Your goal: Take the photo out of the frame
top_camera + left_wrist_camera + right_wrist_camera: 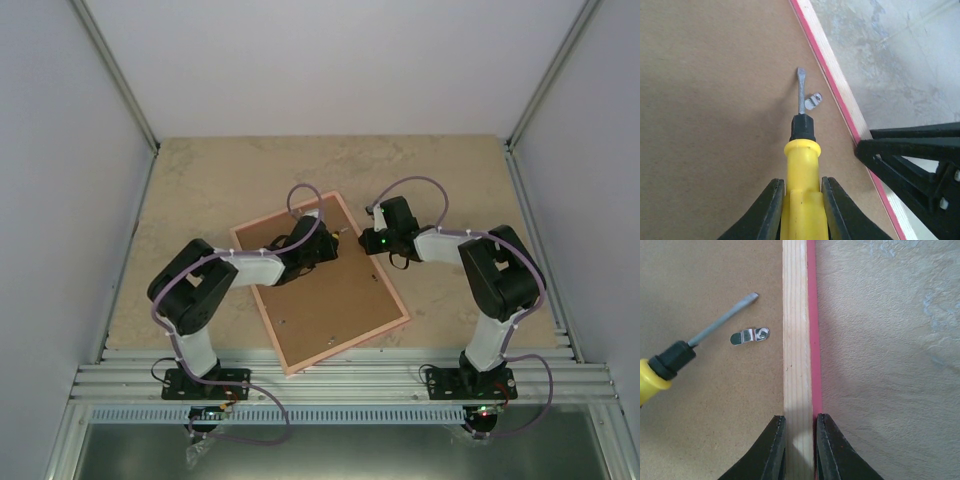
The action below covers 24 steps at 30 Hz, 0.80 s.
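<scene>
The pink frame (350, 345) lies face down on the table, its brown backing board (330, 300) up. The photo is hidden beneath the board. My left gripper (802, 182) is shut on a yellow-handled screwdriver (802, 165). The blade tip (800, 75) rests on the board just beside a small metal turn clip (814, 100). My right gripper (800, 417) is shut on the frame's wooden rail (795, 330) at its far right side, one finger on the inner face and one on the pink outer face. The clip (750, 335) lies flat on the board, next to the rail.
The beige table (890, 365) stretches right of the frame. The right gripper's black body (920, 160) sits close to the screwdriver, just across the rail. White walls enclose the table on three sides, and the arm bases stand at the near edge.
</scene>
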{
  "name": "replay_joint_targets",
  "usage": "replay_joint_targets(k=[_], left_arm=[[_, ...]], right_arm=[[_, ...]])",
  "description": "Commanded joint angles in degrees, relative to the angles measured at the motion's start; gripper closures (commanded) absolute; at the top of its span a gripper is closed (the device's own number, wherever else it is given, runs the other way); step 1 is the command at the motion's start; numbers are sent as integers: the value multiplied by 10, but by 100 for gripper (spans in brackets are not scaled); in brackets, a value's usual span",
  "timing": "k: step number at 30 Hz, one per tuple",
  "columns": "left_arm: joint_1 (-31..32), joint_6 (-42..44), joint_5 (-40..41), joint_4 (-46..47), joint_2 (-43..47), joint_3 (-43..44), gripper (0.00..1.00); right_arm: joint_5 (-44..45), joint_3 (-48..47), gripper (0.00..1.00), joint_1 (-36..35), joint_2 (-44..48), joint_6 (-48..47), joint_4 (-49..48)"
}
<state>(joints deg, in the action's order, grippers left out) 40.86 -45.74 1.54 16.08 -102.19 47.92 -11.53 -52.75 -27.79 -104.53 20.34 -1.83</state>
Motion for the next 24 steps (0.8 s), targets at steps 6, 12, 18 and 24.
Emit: replay_joint_targets(k=[6, 12, 18, 24], left_arm=[[-5, -22, 5, 0, 35, -29, 100], [-6, -20, 9, -3, 104, -73, 100], [-16, -6, 35, -37, 190, -103, 100], [-37, -14, 31, -36, 258, -156, 100]], right_arm=[[1, 21, 100, -2, 8, 21, 29], [9, 34, 100, 8, 23, 32, 22], [25, 45, 100, 19, 39, 56, 21], [68, 69, 100, 49, 69, 105, 21]])
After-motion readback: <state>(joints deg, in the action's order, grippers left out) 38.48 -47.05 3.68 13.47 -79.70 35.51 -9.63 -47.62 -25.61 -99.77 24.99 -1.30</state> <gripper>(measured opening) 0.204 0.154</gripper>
